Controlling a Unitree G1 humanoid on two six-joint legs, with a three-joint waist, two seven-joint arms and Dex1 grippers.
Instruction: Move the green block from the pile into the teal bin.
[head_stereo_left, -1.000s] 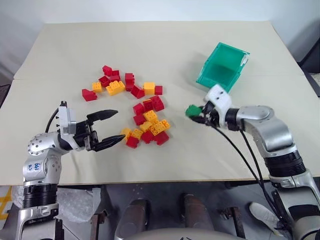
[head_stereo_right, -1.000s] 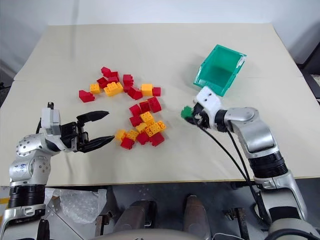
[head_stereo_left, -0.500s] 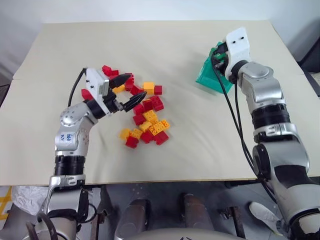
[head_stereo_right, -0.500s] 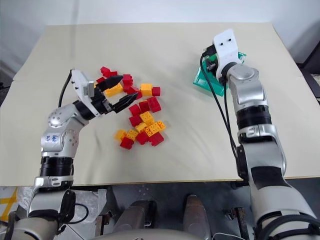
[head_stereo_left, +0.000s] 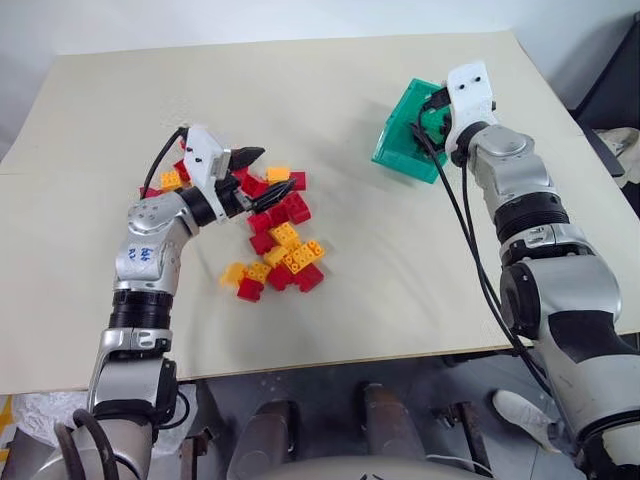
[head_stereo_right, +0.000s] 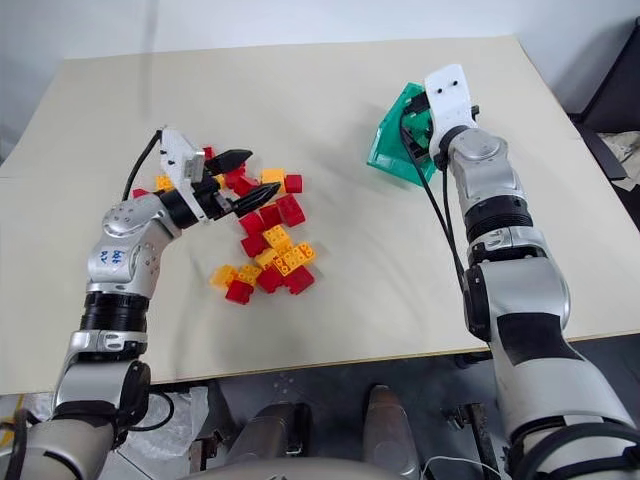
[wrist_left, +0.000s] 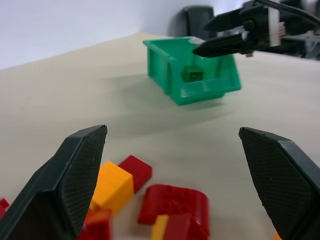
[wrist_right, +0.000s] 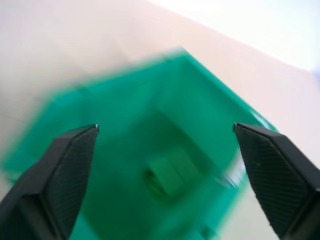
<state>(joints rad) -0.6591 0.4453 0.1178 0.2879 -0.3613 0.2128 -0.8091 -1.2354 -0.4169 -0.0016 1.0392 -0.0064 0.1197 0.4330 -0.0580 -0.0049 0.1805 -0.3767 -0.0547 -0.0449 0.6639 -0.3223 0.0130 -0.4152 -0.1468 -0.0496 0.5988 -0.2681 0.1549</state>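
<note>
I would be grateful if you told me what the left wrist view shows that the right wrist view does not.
The left wrist view alone shows red and yellow bricks of the pile lying on the table under the open left gripper, and the open right gripper poised above the bin. The right wrist view alone looks at a slant between the right gripper's fingers into the bin. Both share the teal bin with the green block lying inside it, free of any gripper.
</note>
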